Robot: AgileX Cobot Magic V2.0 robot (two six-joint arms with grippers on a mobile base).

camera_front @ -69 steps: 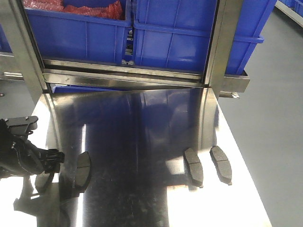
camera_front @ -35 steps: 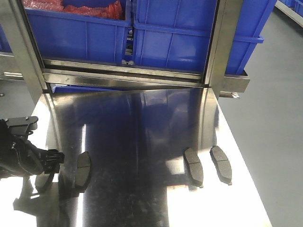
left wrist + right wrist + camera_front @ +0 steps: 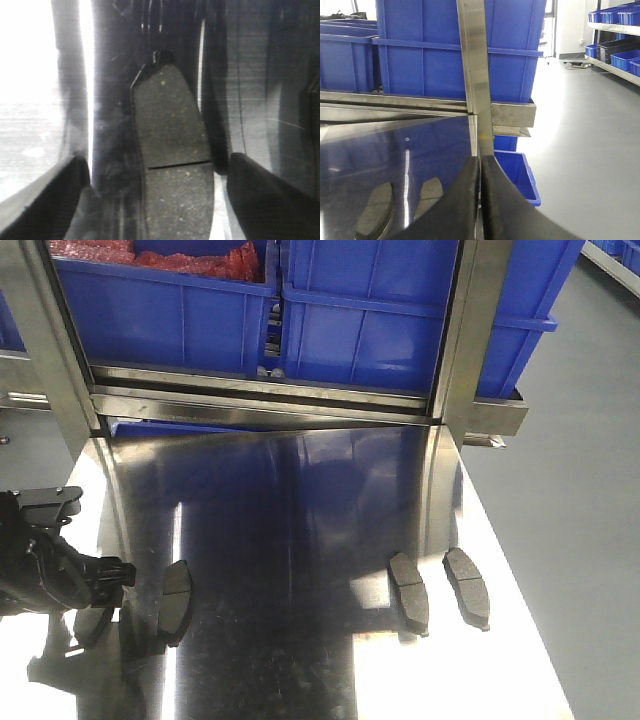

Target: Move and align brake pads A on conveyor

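- The shiny steel table [image 3: 290,510] is filling most of the front view. It's flat and mirror-like with faint scratches, and it's bouncing back blue from the bins plus a white glare strip down the left.
- Ribbed blue plastic bins [image 3: 370,330] are sitting at the far end, one of them holding red crinkly stuff [image 3: 190,258]. A brushed steel frame [image 3: 468,330] is boxing them in, and its rail is closing off the table's far edge.
- Smooth grey floor [image 3: 570,500] is running along the right, so the table is just dropping off on that side.
- The brake pads A [image 3: 409,592] are lying flat on the near part of the table. They're dark, curved, gritty oblongs. Two are sitting side by side close to the right edge, just apart, and a left pad [image 3: 176,590] is lying way over on the other side. A big bare stretch of steel is lying open between them.
- The left gripper [image 3: 105,578], black and blocky, is hanging at the near left just beside that left pad. In its wrist view the fingers [image 3: 45,200] are spread apart around a speckled pad [image 3: 172,150] with a groove across it. Bare steel is showing on both sides, so nothing's pinching it. From the front, that's the pad partly hidden under the gripper.
- The right gripper [image 3: 480,167] is pressing its smooth, curved black fingers together with nothing between them.
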